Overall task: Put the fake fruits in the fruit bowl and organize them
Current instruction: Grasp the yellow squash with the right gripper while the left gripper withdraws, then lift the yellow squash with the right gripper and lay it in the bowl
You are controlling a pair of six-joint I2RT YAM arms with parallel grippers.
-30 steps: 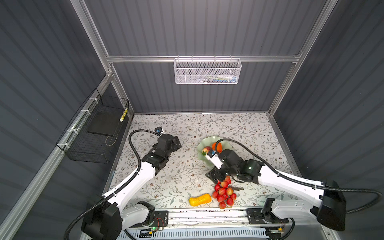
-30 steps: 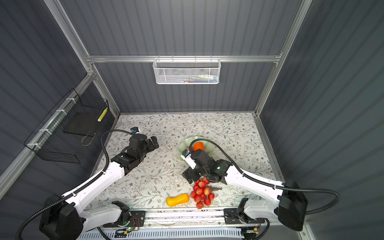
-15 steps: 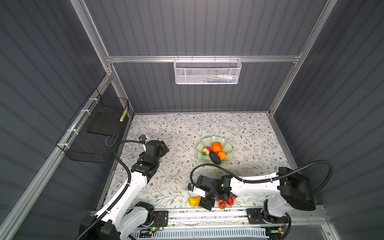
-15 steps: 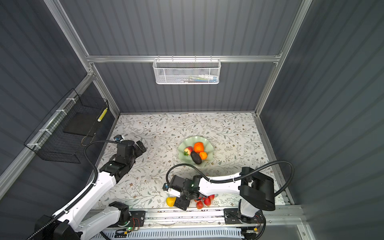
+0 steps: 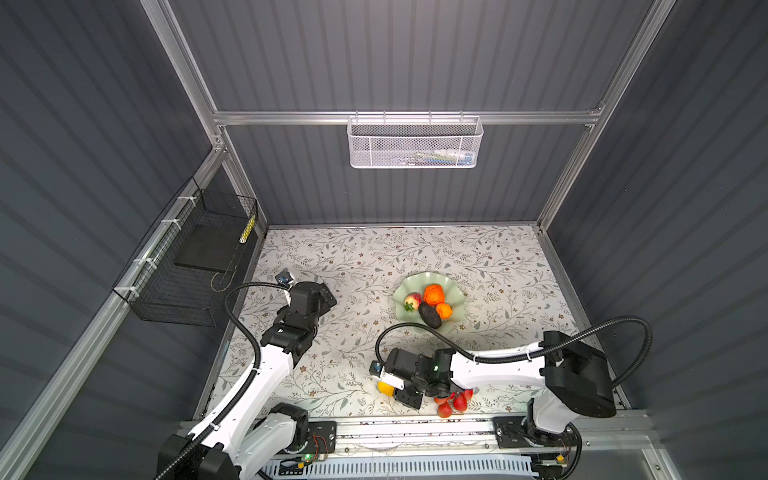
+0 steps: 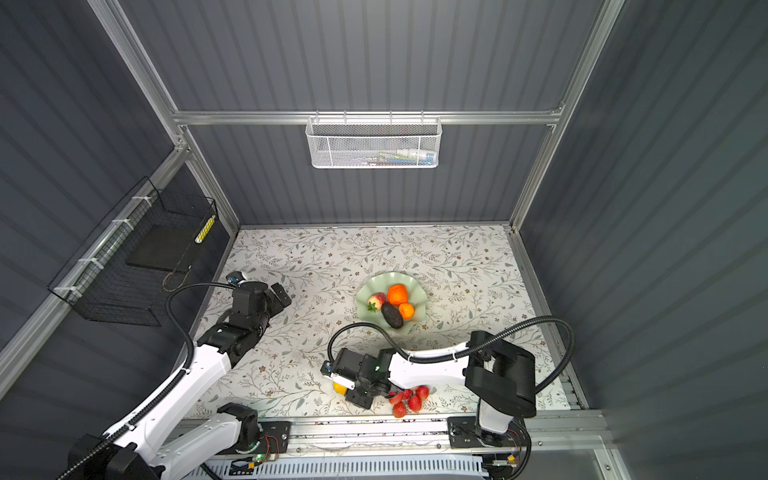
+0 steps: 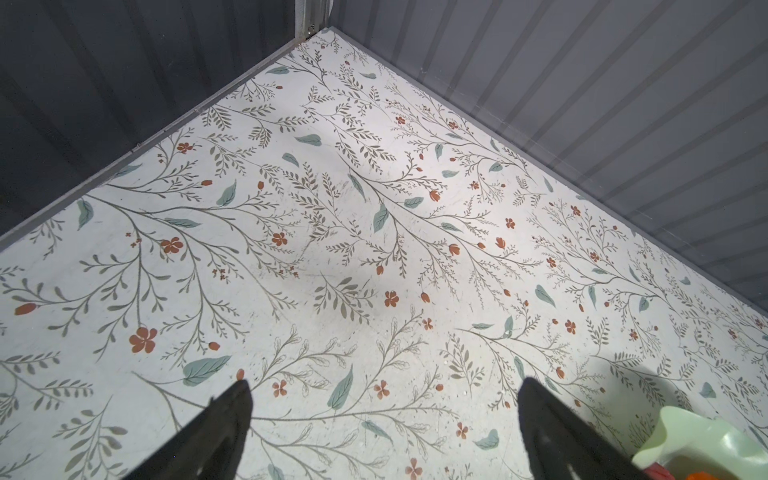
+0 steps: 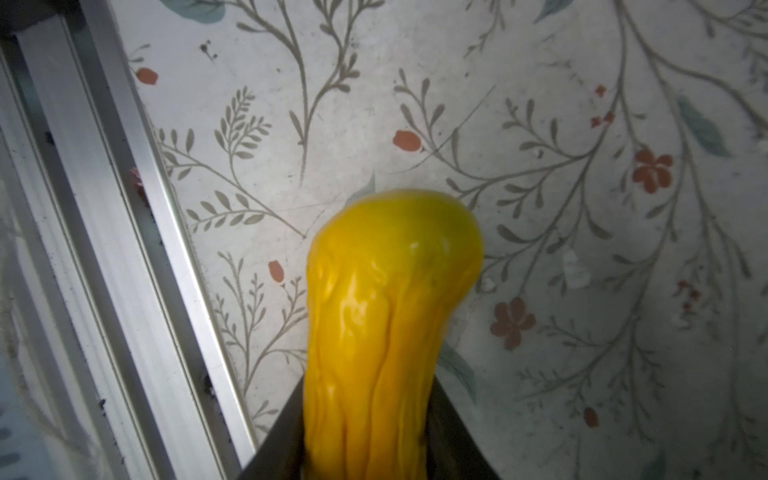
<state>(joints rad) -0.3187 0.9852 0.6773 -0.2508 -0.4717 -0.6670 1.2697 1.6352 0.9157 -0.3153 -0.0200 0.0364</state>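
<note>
Paired overhead cameras peer steeply down from the front, covering the whole floral tabletop. The left wrist camera faces a back corner, catching the rim of the fruit bowl; the right wrist camera hugs the gourd, both also seen from above.

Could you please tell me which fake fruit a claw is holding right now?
The yellow gourd: the right claw is shut on it. The red berries lie loose beside it; the rest sit in the bowl.
</note>
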